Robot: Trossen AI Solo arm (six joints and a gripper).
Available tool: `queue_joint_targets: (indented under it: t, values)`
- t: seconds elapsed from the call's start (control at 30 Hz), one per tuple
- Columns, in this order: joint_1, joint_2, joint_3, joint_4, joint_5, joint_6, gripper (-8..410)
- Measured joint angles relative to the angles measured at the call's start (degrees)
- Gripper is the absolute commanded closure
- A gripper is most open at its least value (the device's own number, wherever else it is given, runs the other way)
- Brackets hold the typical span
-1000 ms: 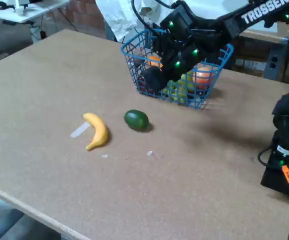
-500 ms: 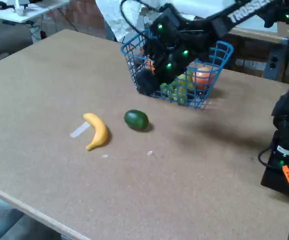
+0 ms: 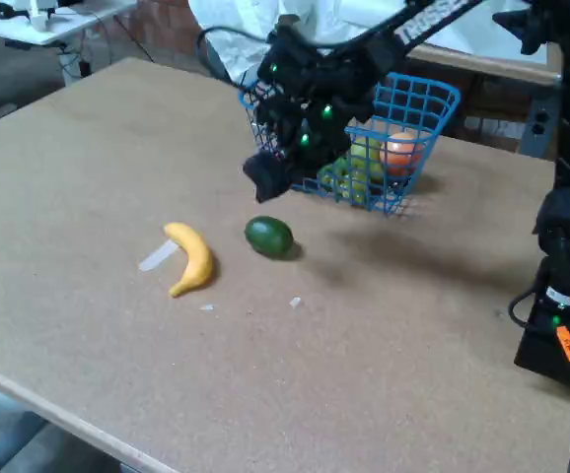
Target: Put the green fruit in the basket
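Now | gripper (image 3: 265, 177) moved off basket (image 3: 433, 99) twd green fruit (image 3: 268, 236)

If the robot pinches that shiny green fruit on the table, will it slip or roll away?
Probably a bit of both. The green fruit looks smooth and glossy, so the gripper may slide off unless it squeezes across the middle. It is a rounded oval lying on a flat table, so a sideways nudge would likely roll it. It looks firm, not squishy.
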Motion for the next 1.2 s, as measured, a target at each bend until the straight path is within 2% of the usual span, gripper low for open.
queue_joint_targets:
  t: [0.27, 0.47, 0.87, 1.2]
  values:
    - [0.02, 8.11, 1.40, -0.20, -0.02, 0.83, 2]
    - [0.04, 9.88, 1.40, 0.90, -0.04, 1.01, 2]
    - [0.07, 11.45, 1.40, 7.58, -1.31, -0.44, 2]
    - [0.09, 16.39, 1.40, 11.43, -2.14, -1.79, 3]
